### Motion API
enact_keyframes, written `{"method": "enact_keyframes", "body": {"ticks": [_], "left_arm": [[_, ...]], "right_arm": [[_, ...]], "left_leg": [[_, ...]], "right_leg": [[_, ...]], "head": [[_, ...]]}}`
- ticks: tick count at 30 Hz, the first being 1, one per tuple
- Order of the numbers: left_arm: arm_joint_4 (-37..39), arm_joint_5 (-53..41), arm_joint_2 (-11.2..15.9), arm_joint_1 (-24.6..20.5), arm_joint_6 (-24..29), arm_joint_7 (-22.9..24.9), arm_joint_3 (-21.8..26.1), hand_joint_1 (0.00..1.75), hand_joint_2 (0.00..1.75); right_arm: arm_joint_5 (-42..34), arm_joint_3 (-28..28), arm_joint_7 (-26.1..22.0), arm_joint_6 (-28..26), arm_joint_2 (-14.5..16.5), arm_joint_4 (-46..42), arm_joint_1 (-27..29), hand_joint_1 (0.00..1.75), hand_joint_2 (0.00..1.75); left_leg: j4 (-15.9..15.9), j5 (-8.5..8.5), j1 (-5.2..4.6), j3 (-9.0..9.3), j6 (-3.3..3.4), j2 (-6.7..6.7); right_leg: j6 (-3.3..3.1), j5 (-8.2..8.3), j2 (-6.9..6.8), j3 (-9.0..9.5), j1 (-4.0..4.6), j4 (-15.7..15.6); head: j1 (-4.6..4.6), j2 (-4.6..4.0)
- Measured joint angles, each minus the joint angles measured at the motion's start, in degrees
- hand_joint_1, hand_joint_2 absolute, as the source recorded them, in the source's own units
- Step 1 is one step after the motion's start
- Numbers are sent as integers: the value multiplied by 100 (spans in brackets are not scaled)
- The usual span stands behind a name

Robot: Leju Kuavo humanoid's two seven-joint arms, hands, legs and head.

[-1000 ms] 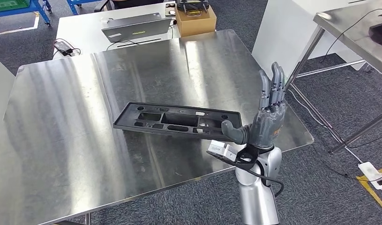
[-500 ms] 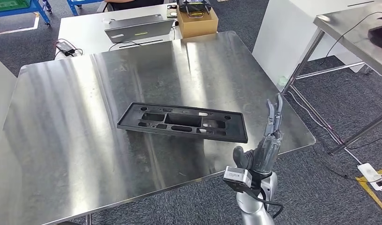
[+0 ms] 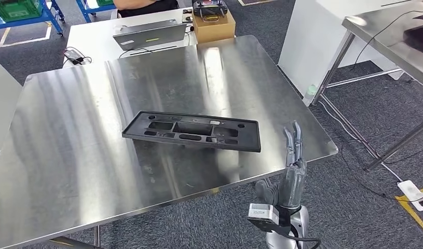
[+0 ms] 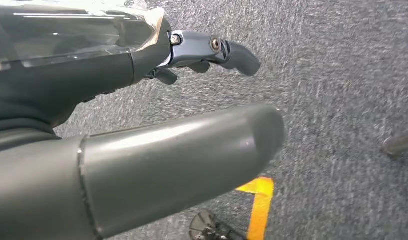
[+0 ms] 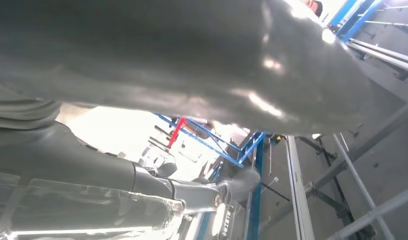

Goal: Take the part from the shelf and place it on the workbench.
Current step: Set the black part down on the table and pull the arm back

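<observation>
The black plastic part, a long flat frame with several cut-outs, lies flat on the steel workbench near its front right. My right hand is off the table's near edge, below and to the right of the part. Its fingers point straight up, its thumb is spread to the side, and it holds nothing. The right wrist view shows its thumb and a finger from close by, with nothing between them. My left hand hangs over grey carpet with its fingers apart and empty.
Behind the workbench stands a white table with a laptop and a cardboard box; a person sits beyond it. A white cabinet and a second steel table stand at the right. Cables and a power strip lie on the carpet.
My right hand has pulled back from the part's near end and dropped below the table's front edge. The part stays flat on the workbench. The camera has shifted slightly.
</observation>
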Motion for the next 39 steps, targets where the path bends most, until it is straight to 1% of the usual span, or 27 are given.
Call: {"method": "enact_keyframes", "body": {"ticks": [1,3,4,5,6,7,10,12,15,17,19,20,21,22,23,24,25,27,28,30,31,33,34,35,36,37,39], "left_arm": [[1,1,-3,8,6,-1,1,0,0],[1,3,-6,8,24,-4,2,0,0],[1,3,-7,5,31,-4,2,0,0],[1,2,-7,3,36,-3,2,0,0],[1,1,-8,3,37,1,2,0,0],[1,-1,-10,3,38,5,3,0,0],[-11,-13,-3,-16,38,10,3,0,0],[-20,-22,4,-32,39,9,3,0,0],[-22,-28,-3,-37,41,9,5,0,0],[-24,-28,-12,-42,43,9,7,0,0],[-25,-28,-19,-47,44,10,7,0,0],[-25,-28,-22,-47,44,10,8,0,0],[-25,-27,-29,-46,45,10,9,0,0],[-25,-27,-35,-47,47,10,13,0,0],[-25,-27,-43,-47,50,10,21,0,0],[-25,-26,-51,-47,56,10,30,0,0],[-26,-27,-55,-48,64,11,41,0,0],[-28,-34,-60,-48,95,16,66,0,0],[-30,-43,-61,-48,112,20,77,0,0],[-29,-75,-60,-42,138,26,93,0,0],[-28,-90,-59,-38,145,26,98,0,0],[-29,-103,-63,-28,151,21,114,0,0],[-29,-102,-67,-23,152,15,126,0,0],[-30,-96,-69,-18,157,9,138,0,0],[-30,-91,-69,-11,164,1,151,0,0],[-30,-87,-71,-4,173,-6,163,0,0],[-30,-99,-74,5,196,-16,179,0,0]], "right_arm": [[0,24,4,24,-8,-13,16,0,0],[1,64,17,73,-21,-31,30,0,0],[1,78,27,90,-28,-35,32,0,0],[1,86,39,104,-37,-35,31,0,0],[1,92,53,116,-46,-34,27,0,0],[1,96,67,125,-55,-34,20,0,0],[0,108,92,149,-75,-47,0,0,0],[-1,123,93,156,-88,-61,-6,0,0],[-1,147,95,158,-112,-75,-7,0,0],[-2,149,96,158,-137,-84,-4,0,0],[-7,150,98,158,-163,-85,0,0,0],[-11,150,99,158,-176,-84,1,0,0],[-16,151,100,158,-188,-84,1,0,0],[-23,155,101,160,-198,-83,0,0,0],[-29,163,103,162,-208,-83,-2,0,0],[-35,175,105,166,-216,-83,-7,0,0],[-45,192,109,174,-222,-82,-20,0,0],[-77,221,128,198,-237,-79,-55,0,0],[-93,231,151,214,-244,-74,-77,0,0],[-109,243,224,256,-256,-56,-101,0,0],[-105,250,271,279,-260,-42,-93,0,0],[-76,260,340,323,-269,-4,-19,0,0],[-63,261,366,346,-275,23,46,0,0],[-59,262,387,380,-283,62,114,0,0],[-68,262,418,432,-292,120,174,0,0],[-80,261,457,496,-301,192,219,0,0],[-97,257,571,660,-312,384,259,0,0]], "left_leg": [[158,-173,12,-65,-10,50],[806,-719,18,-281,-17,143],[1190,-957,18,-387,-21,155],[1472,-1091,17,-435,-19,157],[1569,-1107,15,-386,-6,158],[1447,-1028,10,-225,18,160],[325,-745,-40,615,136,177],[-59,-712,-99,854,168,191],[-156,-562,-123,777,227,202],[-229,-402,-103,656,291,219],[-229,-271,-112,498,316,225],[-224,-209,-115,417,309,226],[-217,-148,-117,338,303,228],[-210,-90,-116,262,290,229],[-198,-36,-115,191,272,227],[-180,10,-114,128,249,224],[-158,53,-120,71,218,219],[-137,140,-130,22,147,213],[-141,186,-131,12,111,212],[-131,216,-109,-9,45,202],[-49,93,-93,-47,20,197],[442,-453,-68,-196,-18,189],[816,-762,-66,-285,-35,190],[1179,-966,-65,-353,-49,190],[1436,-1028,-65,-368,-54,190],[1525,-961,-65,-302,-47,190],[1083,-667,-72,141,18,188]], "right_leg": [[-74,40,-23,-40,-5,-1],[-198,128,-70,-129,35,3],[-236,172,-96,-190,63,8],[-254,213,-119,-249,90,12],[-257,251,-138,-304,114,16],[-255,289,-149,-353,132,19],[-207,397,-166,-448,168,24],[-141,464,-191,-462,170,19],[-32,508,-205,-520,173,30],[-61,193,-185,-685,179,357],[-108,-301,-167,-886,151,1042],[-89,-440,-164,-929,141,1353],[-39,-462,-163,-897,132,1519],[31,-384,-163,-767,122,1488],[100,-253,-163,-535,110,1252],[148,-149,-162,-243,94,870],[150,-132,-154,70,95,421],[62,-193,-134,387,130,-136],[4,-220,-125,413,162,-222],[-111,-151,-138,333,147,-207],[-183,-104,-150,294,131,-208],[-310,6,-182,184,113,-212],[-347,61,-194,122,127,-209],[-360,116,-206,61,142,-203],[-361,172,-213,-5,157,-192],[-354,223,-216,-76,170,-175],[-330,312,-214,-220,190,-130]], "head": [[-4,0],[-14,0],[-16,0],[-16,0],[-16,0],[-16,0],[-12,0],[-6,0],[-11,0],[8,0],[25,0],[24,0],[24,0],[24,0],[24,0],[24,0],[24,0],[20,0],[18,0],[12,0],[7,0],[-8,0],[-14,0],[-17,0],[-18,0],[-20,0],[-22,0]]}}
